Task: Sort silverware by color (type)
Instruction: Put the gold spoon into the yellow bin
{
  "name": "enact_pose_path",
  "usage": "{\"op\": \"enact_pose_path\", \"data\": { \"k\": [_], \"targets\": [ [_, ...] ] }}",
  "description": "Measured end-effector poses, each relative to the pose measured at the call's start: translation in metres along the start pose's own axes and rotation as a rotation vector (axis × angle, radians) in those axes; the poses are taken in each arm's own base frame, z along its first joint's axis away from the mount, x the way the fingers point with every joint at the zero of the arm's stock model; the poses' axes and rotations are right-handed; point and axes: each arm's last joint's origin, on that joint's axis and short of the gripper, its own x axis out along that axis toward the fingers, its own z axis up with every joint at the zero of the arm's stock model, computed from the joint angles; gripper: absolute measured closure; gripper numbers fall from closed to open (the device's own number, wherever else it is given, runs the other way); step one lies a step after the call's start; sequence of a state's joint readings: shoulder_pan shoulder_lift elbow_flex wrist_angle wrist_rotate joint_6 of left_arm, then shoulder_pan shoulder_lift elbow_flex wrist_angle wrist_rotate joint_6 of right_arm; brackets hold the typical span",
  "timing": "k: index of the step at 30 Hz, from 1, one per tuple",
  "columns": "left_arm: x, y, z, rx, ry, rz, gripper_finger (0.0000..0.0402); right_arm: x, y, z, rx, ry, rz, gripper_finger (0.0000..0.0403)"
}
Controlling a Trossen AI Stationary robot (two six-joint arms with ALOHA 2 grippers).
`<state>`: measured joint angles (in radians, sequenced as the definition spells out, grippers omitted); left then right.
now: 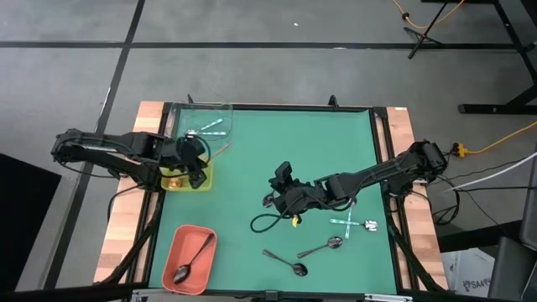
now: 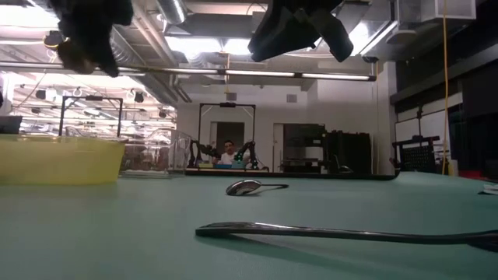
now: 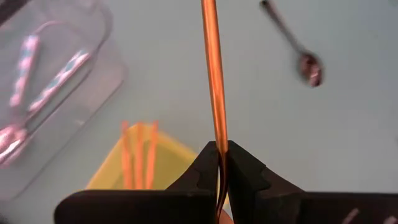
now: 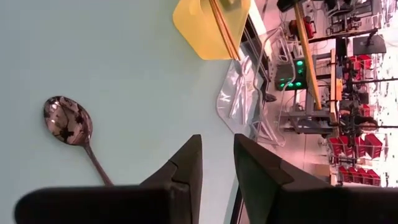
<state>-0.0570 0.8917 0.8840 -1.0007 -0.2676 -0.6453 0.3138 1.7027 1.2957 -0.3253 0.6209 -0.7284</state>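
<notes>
Left gripper (image 3: 221, 163) clamped tight on a copper stick (image 3: 213, 74) over the yellow tray (image 1: 204, 178) at nine o'clock; right gripper (image 4: 217, 163) hovers mid-table, jaws slightly apart, empty.

Copper stick (image 3: 214, 81): pinched upright in left gripper (image 3: 222, 163). Dark spoons (image 1: 289, 267) on mat near right gripper (image 1: 278, 195), untouched.

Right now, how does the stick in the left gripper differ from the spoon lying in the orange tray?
The copper stick is pinched in the shut left gripper, above the yellow tray. The dark spoon lies loose in the orange tray, and no gripper touches it. The first has a bright copper finish, the second a dark grey one. Only the second is a spoon.
</notes>
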Motion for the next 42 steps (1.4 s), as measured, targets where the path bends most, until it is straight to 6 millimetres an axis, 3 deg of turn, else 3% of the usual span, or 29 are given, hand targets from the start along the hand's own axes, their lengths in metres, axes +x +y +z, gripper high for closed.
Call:
{"op": "enact_pose_path", "data": {
  "k": [5, 20, 42],
  "targets": [
    [0.006, 0.009, -0.015, 0.005, 0.025, 0.028, 0.0394, 0.0, 0.001, -0.001, 0.022, 0.005, 0.005, 0.0315],
    [0.053, 0.042, -0.081, -0.039, 0.156, 0.133, 0.0394, 0.0, 0.001, -0.002, 0.016, 0.013, 0.014, 0.0315],
    [0.059, 0.046, -0.087, -0.112, 0.163, 0.19, 0.0394, 0.0, 0.001, -0.001, 0.016, 0.012, 0.014, 0.0315]
  ]
}}
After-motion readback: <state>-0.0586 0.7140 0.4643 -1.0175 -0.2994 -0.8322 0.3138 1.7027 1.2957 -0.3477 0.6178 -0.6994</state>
